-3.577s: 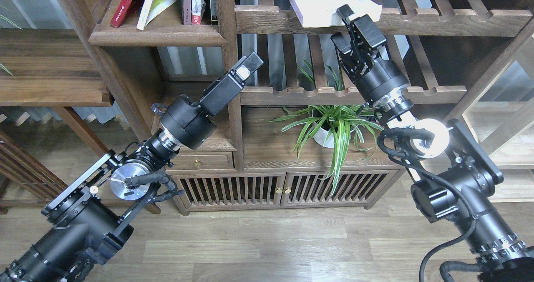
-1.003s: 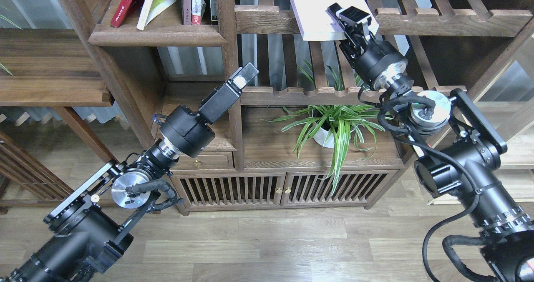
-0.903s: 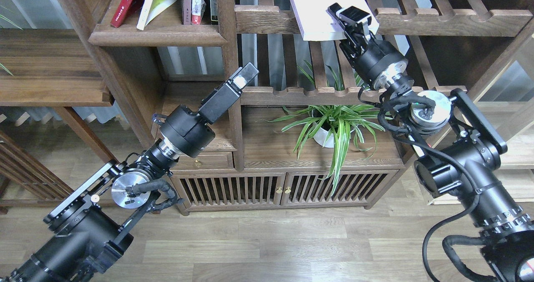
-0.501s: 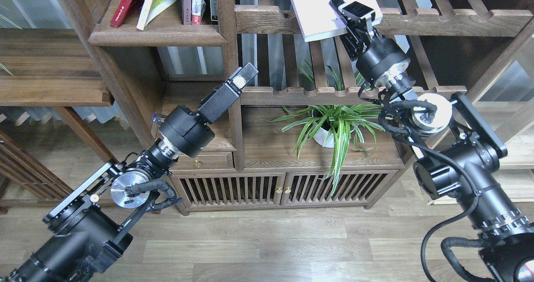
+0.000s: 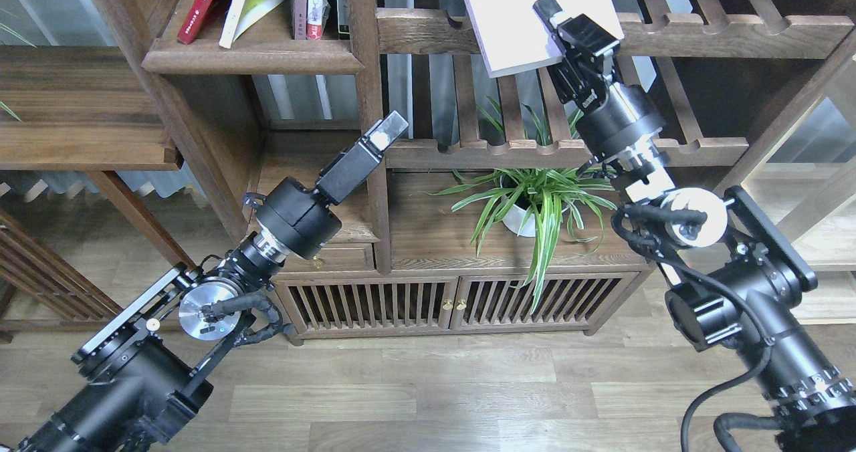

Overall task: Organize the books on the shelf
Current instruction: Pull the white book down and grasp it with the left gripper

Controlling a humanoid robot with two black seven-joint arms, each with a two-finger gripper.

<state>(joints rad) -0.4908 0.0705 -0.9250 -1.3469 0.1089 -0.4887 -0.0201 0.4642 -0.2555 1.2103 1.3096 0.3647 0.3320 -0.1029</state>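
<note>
Right gripper (image 5: 558, 27) clamped on the lower corner of the white book (image 5: 528, 17) — held tilted over the slatted rack (image 5: 702, 34), left gripper (image 5: 381, 131) raised by the bookcase post (jaw state cannot be told), other books (image 5: 251, 1) leaning on the solid shelf (image 5: 254, 57) at upper left.

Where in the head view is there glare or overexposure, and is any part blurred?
Head view: the white book is washed out, its cover showing no print; the bright disc on the right arm glares. The right claw and left claw look sharp, as does the plant. Shelf lines run straight toward the frame edges.
</note>
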